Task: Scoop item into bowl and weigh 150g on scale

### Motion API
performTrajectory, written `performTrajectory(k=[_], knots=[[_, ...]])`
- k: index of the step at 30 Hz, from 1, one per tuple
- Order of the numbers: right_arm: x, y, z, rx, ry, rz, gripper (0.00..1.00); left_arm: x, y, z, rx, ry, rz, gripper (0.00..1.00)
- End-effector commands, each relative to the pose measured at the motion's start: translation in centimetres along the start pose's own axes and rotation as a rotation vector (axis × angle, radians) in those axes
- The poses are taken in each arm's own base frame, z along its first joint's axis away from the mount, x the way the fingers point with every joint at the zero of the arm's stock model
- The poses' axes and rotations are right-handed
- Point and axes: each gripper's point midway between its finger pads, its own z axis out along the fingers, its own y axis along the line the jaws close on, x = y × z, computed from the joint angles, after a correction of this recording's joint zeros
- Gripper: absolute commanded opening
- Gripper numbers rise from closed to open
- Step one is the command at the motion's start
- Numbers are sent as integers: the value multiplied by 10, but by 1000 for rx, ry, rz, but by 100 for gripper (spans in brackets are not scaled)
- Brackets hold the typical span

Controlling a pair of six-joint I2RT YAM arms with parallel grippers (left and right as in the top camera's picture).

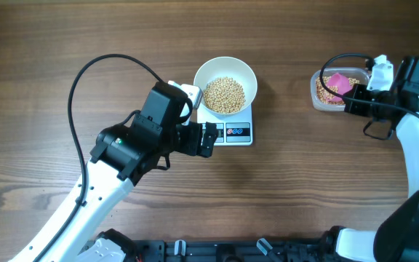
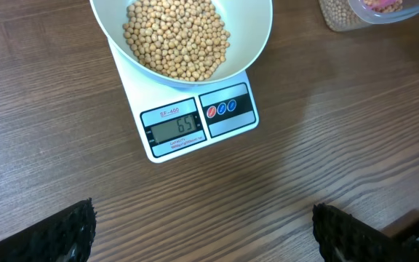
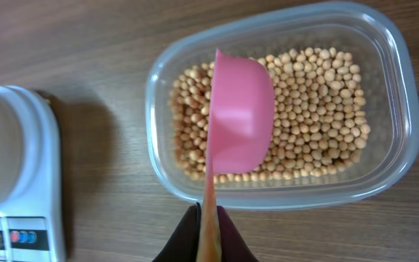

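Note:
A white bowl (image 1: 225, 74) holding a heap of beige beans (image 1: 225, 95) sits on the white scale (image 1: 233, 131); in the left wrist view the bowl (image 2: 257, 40) stands above the scale's display (image 2: 173, 128), which shows digits. My left gripper (image 1: 209, 139) hangs open just left of the scale's front, its fingers (image 2: 71, 234) wide apart over bare wood. My right gripper (image 3: 208, 233) is shut on the handle of a pink scoop (image 3: 240, 120), whose cup is tilted on its side over the beans (image 3: 318, 124) in a clear plastic tub (image 3: 391, 156).
The clear tub (image 1: 316, 93) stands at the far right of the wooden table, apart from the scale. Black cables run from both arms. The right arm's white body fills the right edge.

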Motion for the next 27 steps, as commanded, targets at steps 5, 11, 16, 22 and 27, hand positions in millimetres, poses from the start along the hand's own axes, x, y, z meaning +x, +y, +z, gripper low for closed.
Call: performTrajectory(k=[5,11,16,22,27], knots=[[-9,-27,-1,148,-10,-57,4,1,1,1,-7,0,24,100],[-11,-23,-1,155,-13,-102,4,1,1,1,-7,0,24,100],[-13,-18,-4,184,-16,-181,4,1,1,1,-7,0,24,100],[-18,-19,-6,277,-18,-244,4,1,1,1,-7,0,24,100],[-12,-18,2,257,7,-233,4,1,1,1,-7,0,24,100]])
